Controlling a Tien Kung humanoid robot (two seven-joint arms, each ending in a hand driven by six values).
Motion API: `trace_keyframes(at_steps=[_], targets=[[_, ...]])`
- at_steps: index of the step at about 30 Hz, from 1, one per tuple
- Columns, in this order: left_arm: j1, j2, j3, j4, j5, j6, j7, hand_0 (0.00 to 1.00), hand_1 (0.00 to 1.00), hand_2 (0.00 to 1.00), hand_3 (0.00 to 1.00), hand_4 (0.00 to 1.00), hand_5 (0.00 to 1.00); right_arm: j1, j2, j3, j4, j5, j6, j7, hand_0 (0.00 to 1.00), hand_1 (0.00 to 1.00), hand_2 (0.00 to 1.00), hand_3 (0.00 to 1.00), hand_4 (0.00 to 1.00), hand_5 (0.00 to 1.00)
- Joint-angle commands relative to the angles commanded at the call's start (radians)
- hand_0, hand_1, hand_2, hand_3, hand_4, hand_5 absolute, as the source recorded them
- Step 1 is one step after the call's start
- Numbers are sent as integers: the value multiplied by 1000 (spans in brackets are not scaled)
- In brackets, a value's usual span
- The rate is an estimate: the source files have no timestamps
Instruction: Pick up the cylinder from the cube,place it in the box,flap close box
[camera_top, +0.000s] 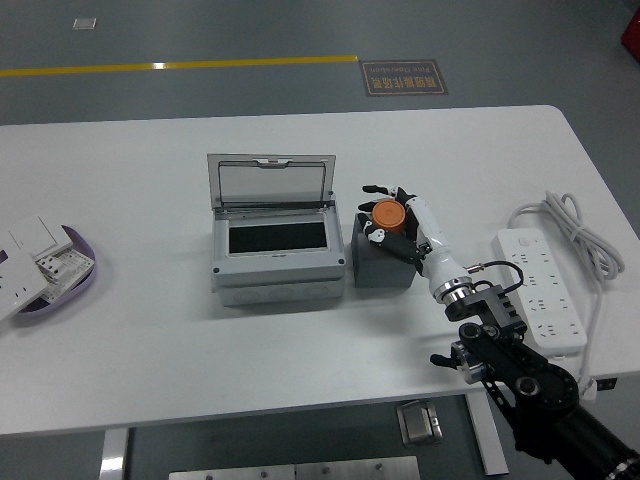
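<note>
An orange cylinder (388, 214) stands on top of a dark grey cube (383, 262), just right of the box. The grey box (277, 250) sits mid-table with its clear flap lid (270, 181) standing open and a dark hollow inside. My right hand (388, 215) reaches in from the lower right, its black and white fingers curled around the cylinder from the right and above. The cylinder rests on the cube. My left arm is out of view.
A white power strip (540, 288) with its coiled cable (580, 235) lies at the right. A purple-rimmed dish (70, 283) of white switch plates sits at the left edge. The table's near edge runs along the bottom.
</note>
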Motion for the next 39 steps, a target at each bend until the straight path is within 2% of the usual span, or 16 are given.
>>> trace_keyframes(at_steps=[5,6,11,12,17,18,22,29,35,36,39], targets=[[-1,0,-2,0,1,0,0,603,582,556,595,661,250,1,0,-6,0,1,1,-7,705,645,535,603,427,34],[-1,0,-2,0,1,-1,-1,603,582,556,595,660,251,1,0,-6,0,2,1,-7,572,533,459,421,174,2],[0,-1,-1,0,1,-1,-2,603,582,556,595,660,251,1,0,-7,-3,12,-8,-3,572,533,459,421,174,2],[0,-1,-1,0,0,-1,-2,603,582,556,595,659,249,2,1,-7,-4,16,-12,1,448,457,394,301,19,2],[0,-1,-2,0,0,0,-4,603,582,556,595,659,249,3,2,-7,-8,38,-34,28,448,457,394,301,19,2],[0,-1,-2,0,0,0,-4,603,582,556,595,659,250,4,2,-6,-8,41,-38,34,405,415,354,251,2,2],[0,-2,-2,0,-1,0,-5,603,582,556,595,659,250,7,3,7,12,46,-59,60,405,415,354,251,2,2],[4,-2,-2,0,-2,1,-3,603,582,557,596,658,248,26,-8,-1,135,10,-104,52,393,401,331,238,2,2],[5,-1,-6,0,3,1,1,603,582,558,596,659,249,93,-5,-94,209,-44,-131,-9,384,384,320,229,2,2],[4,-1,-7,0,5,1,2,603,582,558,597,659,256,109,-2,-115,211,-57,-134,-25,137,245,294,219,2,2],[3,0,-13,0,12,0,5,603,582,558,597,659,256,160,5,-174,202,-108,-139,-81,137,245,294,219,2,2]])
